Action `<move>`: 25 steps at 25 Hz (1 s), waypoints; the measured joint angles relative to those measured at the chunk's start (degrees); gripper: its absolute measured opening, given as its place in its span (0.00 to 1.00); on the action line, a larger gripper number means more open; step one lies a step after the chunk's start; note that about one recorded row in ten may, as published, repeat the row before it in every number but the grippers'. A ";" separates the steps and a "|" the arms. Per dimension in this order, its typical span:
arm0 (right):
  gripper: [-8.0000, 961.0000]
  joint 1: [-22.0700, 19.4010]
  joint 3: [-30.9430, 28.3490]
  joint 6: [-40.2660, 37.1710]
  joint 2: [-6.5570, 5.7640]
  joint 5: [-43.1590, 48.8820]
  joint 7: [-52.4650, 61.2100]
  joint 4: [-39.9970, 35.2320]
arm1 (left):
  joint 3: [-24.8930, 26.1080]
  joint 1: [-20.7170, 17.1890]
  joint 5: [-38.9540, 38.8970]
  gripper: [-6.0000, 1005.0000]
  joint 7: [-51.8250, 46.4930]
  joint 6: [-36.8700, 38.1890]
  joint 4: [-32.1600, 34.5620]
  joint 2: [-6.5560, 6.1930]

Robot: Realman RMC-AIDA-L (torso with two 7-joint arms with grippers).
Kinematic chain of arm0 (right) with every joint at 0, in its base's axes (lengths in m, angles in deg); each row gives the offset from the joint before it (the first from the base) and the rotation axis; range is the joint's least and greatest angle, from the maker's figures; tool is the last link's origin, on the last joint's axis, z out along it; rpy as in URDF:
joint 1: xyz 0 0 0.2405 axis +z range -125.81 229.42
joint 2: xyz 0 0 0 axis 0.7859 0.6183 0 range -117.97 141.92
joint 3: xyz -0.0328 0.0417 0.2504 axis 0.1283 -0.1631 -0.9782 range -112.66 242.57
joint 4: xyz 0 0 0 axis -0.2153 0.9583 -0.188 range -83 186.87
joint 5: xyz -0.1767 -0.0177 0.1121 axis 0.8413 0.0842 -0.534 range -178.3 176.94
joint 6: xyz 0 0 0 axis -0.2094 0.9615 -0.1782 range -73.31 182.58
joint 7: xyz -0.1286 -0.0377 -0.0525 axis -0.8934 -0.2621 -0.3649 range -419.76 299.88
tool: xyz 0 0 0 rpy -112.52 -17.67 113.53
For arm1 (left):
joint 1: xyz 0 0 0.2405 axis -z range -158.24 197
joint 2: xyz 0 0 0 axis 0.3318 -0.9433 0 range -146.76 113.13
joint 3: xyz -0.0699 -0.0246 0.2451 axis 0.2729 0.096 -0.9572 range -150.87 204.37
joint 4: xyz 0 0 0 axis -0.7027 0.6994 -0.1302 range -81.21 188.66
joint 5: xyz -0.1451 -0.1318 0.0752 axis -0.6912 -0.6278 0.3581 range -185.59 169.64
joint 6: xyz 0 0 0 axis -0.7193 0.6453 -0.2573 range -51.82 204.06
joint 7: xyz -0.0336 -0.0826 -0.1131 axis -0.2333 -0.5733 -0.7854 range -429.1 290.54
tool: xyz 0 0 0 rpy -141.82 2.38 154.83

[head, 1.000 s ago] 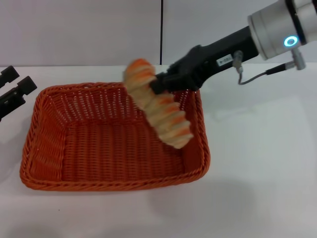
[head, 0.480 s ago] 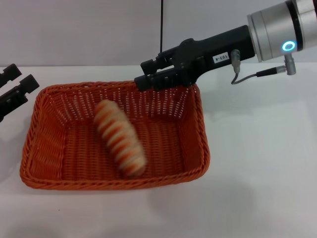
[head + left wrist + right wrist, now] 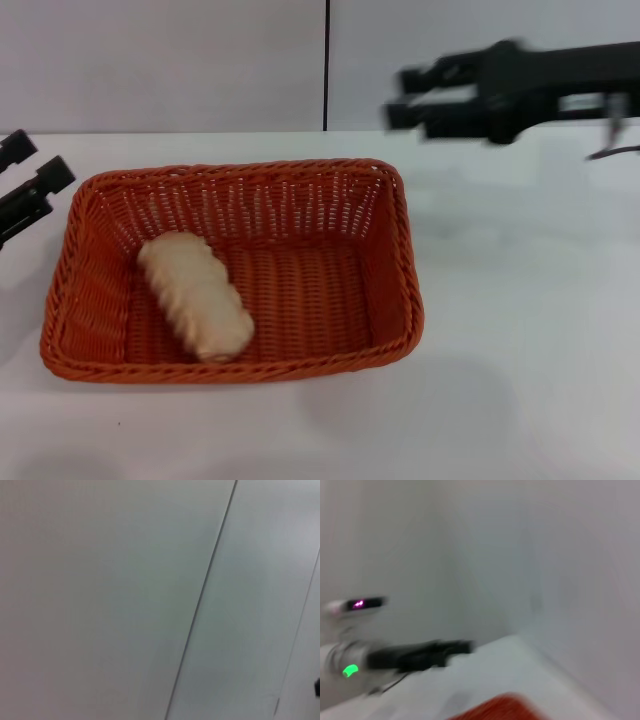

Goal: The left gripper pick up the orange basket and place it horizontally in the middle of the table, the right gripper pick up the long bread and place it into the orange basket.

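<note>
The orange basket (image 3: 402, 300) lies lengthwise on the white table (image 3: 520, 330), left of centre. Inside it, toward its left end, the long bread (image 3: 195, 295) rests on the basket floor with its plain pale side up and nothing touching it. My right gripper (image 3: 398, 98) hangs in the air behind and to the right of the basket, open and empty, blurred by motion. My left gripper (image 3: 45, 160) stays at the far left edge, just outside the basket's left rim, open with nothing in it. A corner of the orange basket (image 3: 502, 707) shows in the right wrist view.
A grey wall with a dark vertical seam (image 3: 326, 65) stands behind the table. White tabletop extends to the right of the basket and in front of it. The left wrist view shows only wall panels. The left arm (image 3: 410, 656) appears far off in the right wrist view.
The right gripper let go of the bread, which dropped into the basket and rolled left, pale side up. The gripper then pulled back up and to the right. The left arm stayed still.
</note>
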 joint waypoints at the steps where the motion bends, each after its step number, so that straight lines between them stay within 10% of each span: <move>1: 0.54 -2.63 -0.51 0.91 0.05 -1.63 -1.49 -1.39 | 0.19 -0.16 -0.02 0.77 0.63 0.05 -0.05 -0.02; 9: 0.54 -18.51 -7.88 8.11 0.12 -24.81 -27.37 12.05 | 6.64 -1.54 -0.13 0.77 10.53 1.22 -4.91 -0.05; 25: 0.54 -15.73 -24.50 1.73 0.18 -37.03 -65.57 48.31 | 20.64 -4.18 -0.11 0.77 30.92 1.01 -22.82 0.02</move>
